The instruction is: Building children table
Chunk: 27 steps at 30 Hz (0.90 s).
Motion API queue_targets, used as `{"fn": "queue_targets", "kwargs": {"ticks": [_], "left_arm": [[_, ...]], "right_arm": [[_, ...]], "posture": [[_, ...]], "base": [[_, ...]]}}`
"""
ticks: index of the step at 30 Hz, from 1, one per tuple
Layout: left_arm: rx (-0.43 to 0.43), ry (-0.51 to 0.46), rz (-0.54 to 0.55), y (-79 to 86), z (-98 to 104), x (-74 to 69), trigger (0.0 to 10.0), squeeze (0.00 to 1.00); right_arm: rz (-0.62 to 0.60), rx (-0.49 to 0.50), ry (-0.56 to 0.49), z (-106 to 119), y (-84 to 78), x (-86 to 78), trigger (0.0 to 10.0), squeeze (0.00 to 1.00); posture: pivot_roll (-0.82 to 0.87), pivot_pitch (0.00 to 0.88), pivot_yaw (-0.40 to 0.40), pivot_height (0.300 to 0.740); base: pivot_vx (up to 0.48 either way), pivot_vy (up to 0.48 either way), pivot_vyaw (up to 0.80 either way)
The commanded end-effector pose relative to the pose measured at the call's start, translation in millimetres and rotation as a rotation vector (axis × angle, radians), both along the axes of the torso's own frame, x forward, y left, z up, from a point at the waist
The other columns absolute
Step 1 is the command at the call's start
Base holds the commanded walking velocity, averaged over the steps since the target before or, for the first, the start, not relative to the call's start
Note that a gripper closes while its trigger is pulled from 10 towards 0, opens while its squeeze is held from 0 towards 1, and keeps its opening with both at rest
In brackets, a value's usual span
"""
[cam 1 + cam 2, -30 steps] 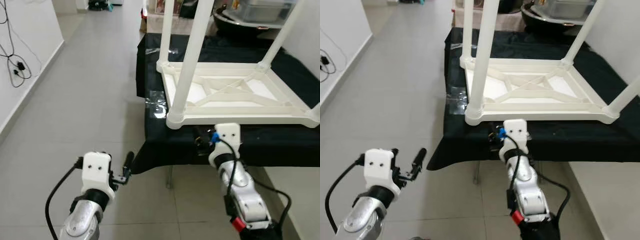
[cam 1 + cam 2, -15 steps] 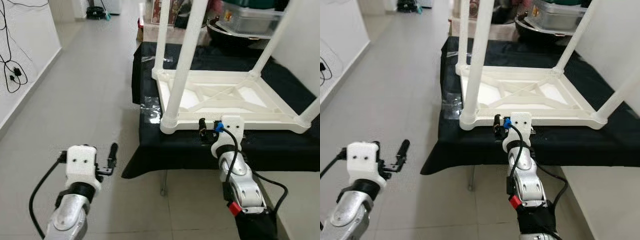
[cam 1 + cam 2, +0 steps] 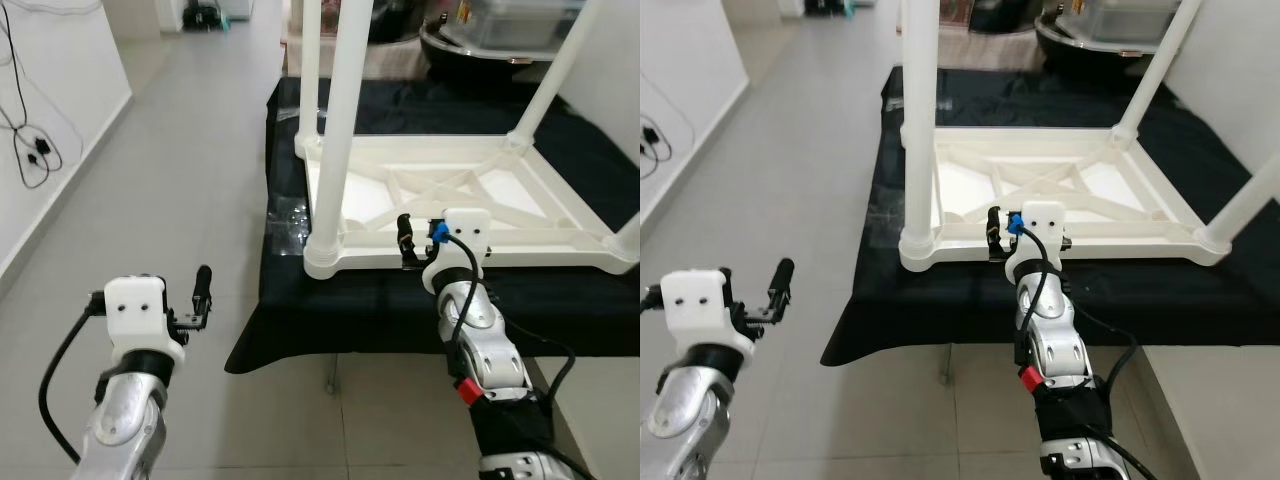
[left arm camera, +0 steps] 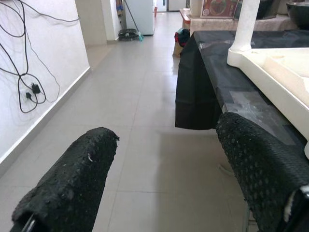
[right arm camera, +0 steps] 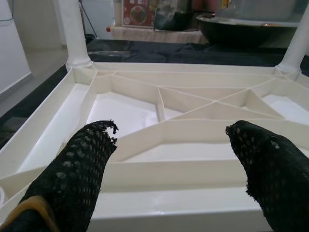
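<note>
A white plastic children's table (image 3: pixel 520 258) lies upside down on a surface draped in black cloth (image 3: pixel 330 305), its legs pointing up. The nearest leg (image 3: pixel 335 130) rises from the front left corner. My right gripper (image 3: pixel 425 243) is open at the table's near rim, right of that corner. In the right wrist view its fingers (image 5: pixel 82 164) stand apart in front of the rim, with the ribbed underside (image 5: pixel 193 104) beyond. My left gripper (image 3: pixel 197 298) is open and holds nothing. It hangs over the tiled floor, left of the cloth's edge (image 4: pixel 193 92).
A white wall with dangling black cables (image 3: pixel 30 150) runs along the left. Grey floor tiles (image 3: pixel 170 170) stretch ahead between wall and cloth. Dark pots and a container (image 3: pixel 500 35) stand behind the white table. The black cloth hangs down over the front edge.
The camera has shifted closer to the table. My right gripper has risen from the cloth's front edge up to the white table's near rim. The left gripper stays open over the floor.
</note>
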<state>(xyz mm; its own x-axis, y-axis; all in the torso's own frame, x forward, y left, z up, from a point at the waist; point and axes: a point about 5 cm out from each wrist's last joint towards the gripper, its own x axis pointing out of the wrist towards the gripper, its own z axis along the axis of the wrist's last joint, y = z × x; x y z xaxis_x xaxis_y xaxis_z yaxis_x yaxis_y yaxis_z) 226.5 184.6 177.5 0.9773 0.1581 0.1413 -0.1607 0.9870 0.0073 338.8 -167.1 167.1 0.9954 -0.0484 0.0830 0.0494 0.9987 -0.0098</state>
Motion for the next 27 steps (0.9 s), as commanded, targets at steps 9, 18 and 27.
{"fn": "queue_targets", "kwargs": {"ticks": [9,18,27], "left_arm": [[-0.100,0.145,-0.287,-49.0,-30,-11.0,10.0,0.00],[-0.093,0.199,-0.508,-83.5,-39,-25.2,10.0,0.00],[-0.109,0.198,-0.510,-84.0,-38,-29.8,10.0,0.00]], "right_arm": [[0.344,0.058,0.005,32,-16.0,37.4,10.0,1.00],[0.663,0.057,0.059,42,-21.5,39.3,10.0,0.47],[0.906,0.014,0.098,45,-30.7,36.3,10.0,0.00]], "posture": [[0.08,0.108,-0.076,0.740],[0.08,0.123,-0.082,0.740],[0.09,0.134,-0.084,0.740]], "base": [[0.000,0.000,0.00],[0.000,0.000,0.00],[0.000,0.000,0.00]]}}
